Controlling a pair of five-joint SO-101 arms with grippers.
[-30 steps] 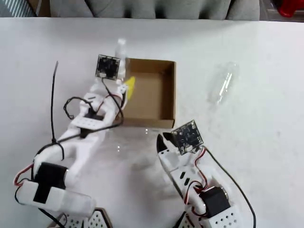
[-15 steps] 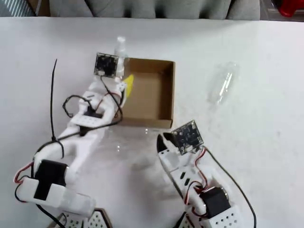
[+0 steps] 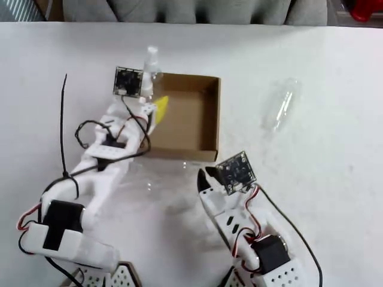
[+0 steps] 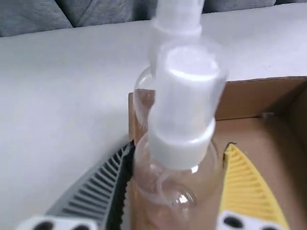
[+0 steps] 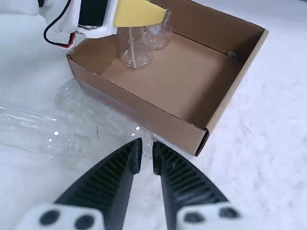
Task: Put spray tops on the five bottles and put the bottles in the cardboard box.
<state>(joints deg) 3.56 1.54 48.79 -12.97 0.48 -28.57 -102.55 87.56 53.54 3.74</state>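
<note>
Left end effector grips bottle, seemingly inside cardboard box.

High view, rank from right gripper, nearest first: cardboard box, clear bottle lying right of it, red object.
1. cardboard box, just ahead of the right gripper
2. clear bottle, lying farther off to the right
3. red object, far back on the right

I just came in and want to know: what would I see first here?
The left claw, one finger yellow, grips a clear bottle with a white spray top at a corner of the box. A bare bottle lies on the table, right of the box.
</note>
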